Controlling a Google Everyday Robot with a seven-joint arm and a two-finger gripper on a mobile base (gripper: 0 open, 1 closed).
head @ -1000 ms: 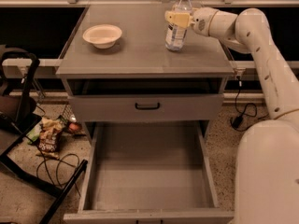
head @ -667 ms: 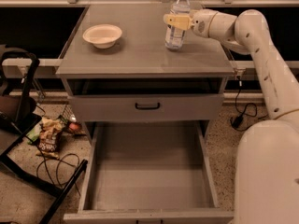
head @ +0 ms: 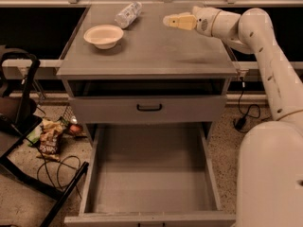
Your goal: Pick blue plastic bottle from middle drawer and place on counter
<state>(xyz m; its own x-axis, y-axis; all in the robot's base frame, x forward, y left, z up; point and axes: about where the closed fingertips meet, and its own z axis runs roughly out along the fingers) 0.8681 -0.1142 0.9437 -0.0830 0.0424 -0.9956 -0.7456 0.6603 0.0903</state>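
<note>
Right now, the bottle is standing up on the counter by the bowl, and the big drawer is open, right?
Not quite. The camera view shows the blue plastic bottle lying on its side, not standing, on the counter by the bowl. The middle drawer is open, as you said. The gripper hovers over the counter, right of the bottle.

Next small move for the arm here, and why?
Probably draw the gripper back from over the counter's far right part. The blue plastic bottle already lies on its side near the counter's far edge, behind the cream bowl and apart from the gripper. The open middle drawer shows no bottle. Re-grasping seems unneeded unless it must stand upright.
</note>
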